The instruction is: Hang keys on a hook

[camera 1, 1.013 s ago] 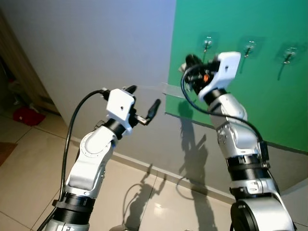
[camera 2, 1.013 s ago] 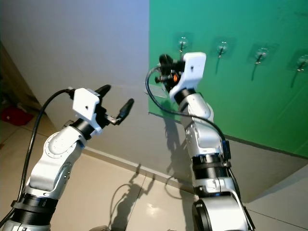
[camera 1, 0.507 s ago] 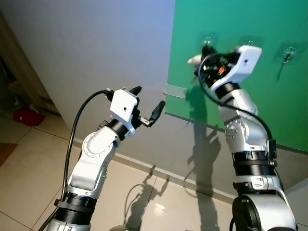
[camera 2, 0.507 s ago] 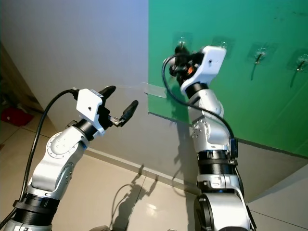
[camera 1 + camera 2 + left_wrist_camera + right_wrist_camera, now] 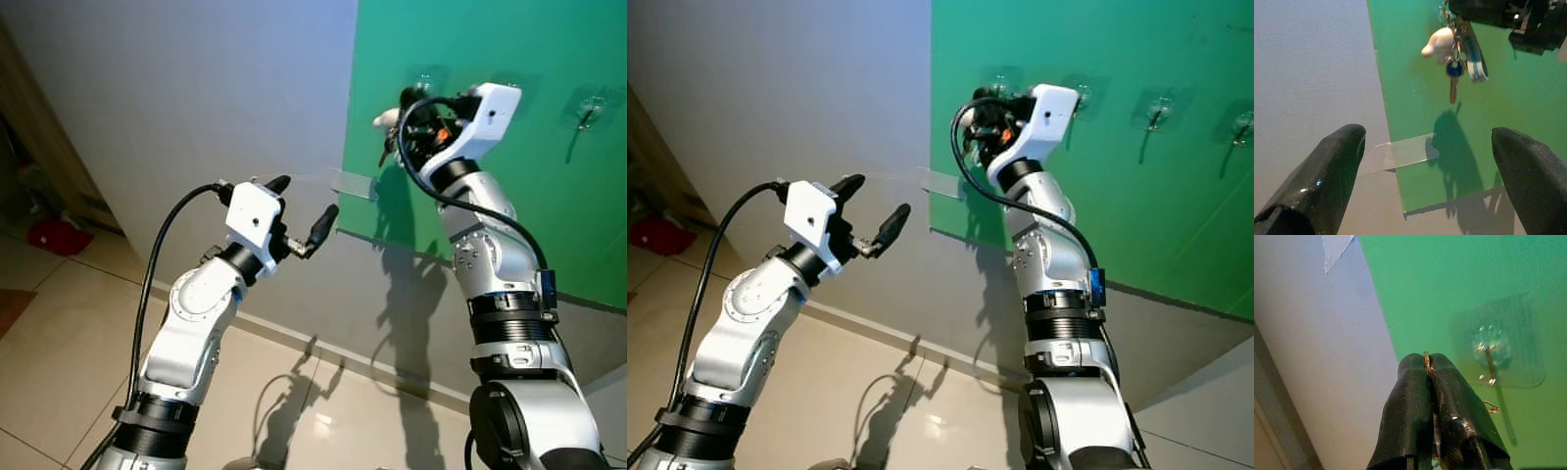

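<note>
Two black fingers of the right gripper (image 5: 1427, 363) are pressed together on the thin metal ring of the keys (image 5: 1454, 73), which dangle below the jaws: a blue-headed key, a white charm and a blue-and-white strap. Just beyond those jaws a clear stick-on hook (image 5: 1488, 363) sits on the green board (image 5: 549, 196), near the ring but apart from it. Lower down, the left gripper (image 5: 303, 210) hangs with jaws spread wide, holding nothing, aimed at the board's taped edge (image 5: 1400, 152)
</note>
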Available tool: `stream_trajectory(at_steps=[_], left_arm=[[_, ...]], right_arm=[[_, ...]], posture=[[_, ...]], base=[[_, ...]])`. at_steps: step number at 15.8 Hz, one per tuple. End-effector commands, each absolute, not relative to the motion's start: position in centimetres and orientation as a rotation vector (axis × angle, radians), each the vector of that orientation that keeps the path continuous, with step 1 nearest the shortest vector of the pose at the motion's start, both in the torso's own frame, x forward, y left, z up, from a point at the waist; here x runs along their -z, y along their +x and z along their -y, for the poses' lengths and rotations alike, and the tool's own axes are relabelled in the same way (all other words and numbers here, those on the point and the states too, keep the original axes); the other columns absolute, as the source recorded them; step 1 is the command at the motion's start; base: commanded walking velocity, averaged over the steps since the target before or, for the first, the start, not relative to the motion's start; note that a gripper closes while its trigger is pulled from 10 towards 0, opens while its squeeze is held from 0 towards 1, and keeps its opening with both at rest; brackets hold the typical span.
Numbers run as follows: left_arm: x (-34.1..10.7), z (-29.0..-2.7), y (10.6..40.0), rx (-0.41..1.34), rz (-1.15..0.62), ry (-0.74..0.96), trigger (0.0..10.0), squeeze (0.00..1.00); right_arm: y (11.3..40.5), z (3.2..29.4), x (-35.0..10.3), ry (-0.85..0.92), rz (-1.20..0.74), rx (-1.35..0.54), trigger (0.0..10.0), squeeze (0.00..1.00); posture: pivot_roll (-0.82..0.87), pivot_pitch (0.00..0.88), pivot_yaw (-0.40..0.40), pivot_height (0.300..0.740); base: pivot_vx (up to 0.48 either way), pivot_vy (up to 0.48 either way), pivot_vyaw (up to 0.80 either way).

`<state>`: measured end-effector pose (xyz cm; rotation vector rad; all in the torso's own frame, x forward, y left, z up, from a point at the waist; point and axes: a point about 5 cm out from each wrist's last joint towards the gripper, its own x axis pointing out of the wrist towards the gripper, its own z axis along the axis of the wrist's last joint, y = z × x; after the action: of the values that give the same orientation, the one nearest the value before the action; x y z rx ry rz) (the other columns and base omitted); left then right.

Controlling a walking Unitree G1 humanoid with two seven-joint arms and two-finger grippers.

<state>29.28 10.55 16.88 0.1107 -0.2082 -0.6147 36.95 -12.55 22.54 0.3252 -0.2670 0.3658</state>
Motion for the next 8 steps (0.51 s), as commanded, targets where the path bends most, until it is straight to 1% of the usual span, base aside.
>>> stream_trajectory(at_steps=[1,8], left_arm=[[-17.06,-10.31,28.98,0.626,0.213,0.124,10.0,0.00],[-16.83,-10.08,28.46,0.635,0.203,0.119,10.0,0.00]], right_arm=[[37.26,12.24,-23.32,0.334,0.285,-0.378,10.0,0.00],[37.70,13.08,-22.48,0.356,0.259,-0.301,10.0,0.00]], posture=[[-0.03,0.000,-0.020,0.740],[-0.03,0.000,-0.023,0.740]], base=[[0.000,0.000,0.00],[0.000,0.000,0.00]])
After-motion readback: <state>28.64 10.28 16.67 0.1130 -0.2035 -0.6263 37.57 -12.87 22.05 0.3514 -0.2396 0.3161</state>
